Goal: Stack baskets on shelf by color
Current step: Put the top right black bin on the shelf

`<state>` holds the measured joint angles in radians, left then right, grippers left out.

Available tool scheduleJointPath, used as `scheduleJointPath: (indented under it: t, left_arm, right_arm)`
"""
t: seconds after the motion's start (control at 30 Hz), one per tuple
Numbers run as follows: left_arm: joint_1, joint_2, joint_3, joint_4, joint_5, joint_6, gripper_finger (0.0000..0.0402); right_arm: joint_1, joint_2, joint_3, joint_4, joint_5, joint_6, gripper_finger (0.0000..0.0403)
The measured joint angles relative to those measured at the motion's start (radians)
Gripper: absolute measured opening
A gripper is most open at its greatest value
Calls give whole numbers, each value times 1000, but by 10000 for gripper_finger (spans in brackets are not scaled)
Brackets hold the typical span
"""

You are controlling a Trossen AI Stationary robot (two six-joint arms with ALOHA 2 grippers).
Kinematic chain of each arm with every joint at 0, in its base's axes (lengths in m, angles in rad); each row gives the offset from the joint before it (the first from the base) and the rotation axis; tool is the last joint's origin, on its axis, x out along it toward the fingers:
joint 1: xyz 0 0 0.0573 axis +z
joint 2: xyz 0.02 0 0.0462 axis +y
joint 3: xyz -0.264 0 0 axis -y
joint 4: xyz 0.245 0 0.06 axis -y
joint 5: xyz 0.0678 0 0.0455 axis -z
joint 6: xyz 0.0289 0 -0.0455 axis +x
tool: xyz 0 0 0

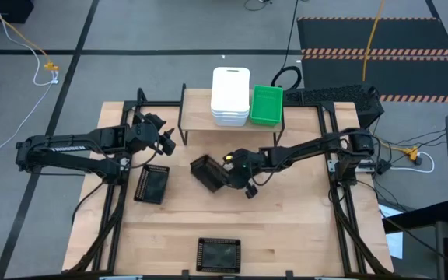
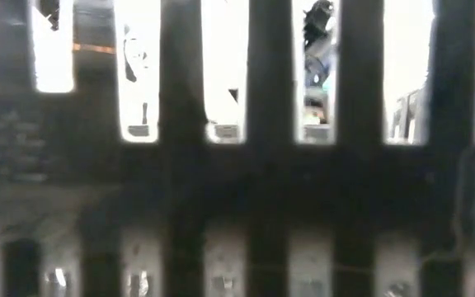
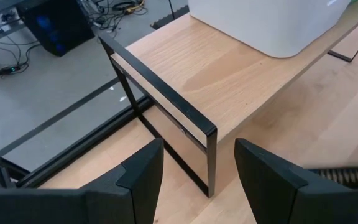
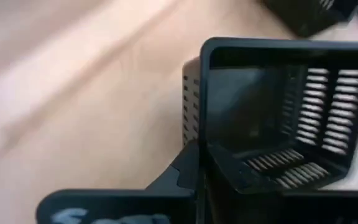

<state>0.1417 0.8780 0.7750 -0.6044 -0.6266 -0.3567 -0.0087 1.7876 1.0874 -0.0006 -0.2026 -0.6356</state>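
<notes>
The light-wood shelf (image 1: 197, 117) stands at the table's far side. On it sit a stack of white baskets (image 1: 230, 95) and, to their right, green basket (image 1: 266, 104). My right gripper (image 1: 228, 173) is at the table's middle, shut on a black mesh basket (image 1: 207, 173) that is tipped. A second black basket (image 1: 152, 184) rests flat on the table to the left, and a third (image 1: 218, 253) lies at the near edge. My left gripper (image 1: 162, 141) hovers open by the shelf's left end (image 3: 166, 99), touching nothing. My right gripper holds the black mesh basket by a corner of its rim (image 4: 199, 144), one finger (image 4: 182, 175) outside the wall and the other inside. The basket (image 4: 278, 124) is tipped, its opening turned sideways; whether it touches the table I cannot tell.
The low view is filled by the mesh wall (image 2: 237, 173) of the black basket at the near edge. Black metal frame rails (image 1: 115, 210) run along the table's left and right sides. Bare shelf board lies left of the white stack (image 3: 229, 68).
</notes>
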Motion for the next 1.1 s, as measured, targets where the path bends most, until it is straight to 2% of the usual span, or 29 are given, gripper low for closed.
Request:
scheduleJointPath:
  t: [0.13, 0.4, 0.53, 0.67, 0.87, 1.1]
  left_arm:
    - [0, 0, 0, -7, 0, -1, 200]
    - [0, 0, 0, -11, 0, -11, 200]
    - [0, 0, 0, -14, 0, -14, 200]
    - [0, 0, 0, -40, 0, -24, 200]
    - [0, 0, 0, -43, 0, -25, 200]
    - [0, 0, 0, -43, 0, -39, 200]
  right_arm:
    - [1, -40, -1, 5, -36, 84, 3]
    - [-1, -179, 0, -14, -38, 199, 0]
    - [-24, -171, -8, -150, -37, 196, 0]
    - [-12, -111, -59, -151, -36, 189, 7]
    - [41, -27, -74, -12, -38, 172, 51]
    - [62, -20, -74, 77, -42, 183, 150]
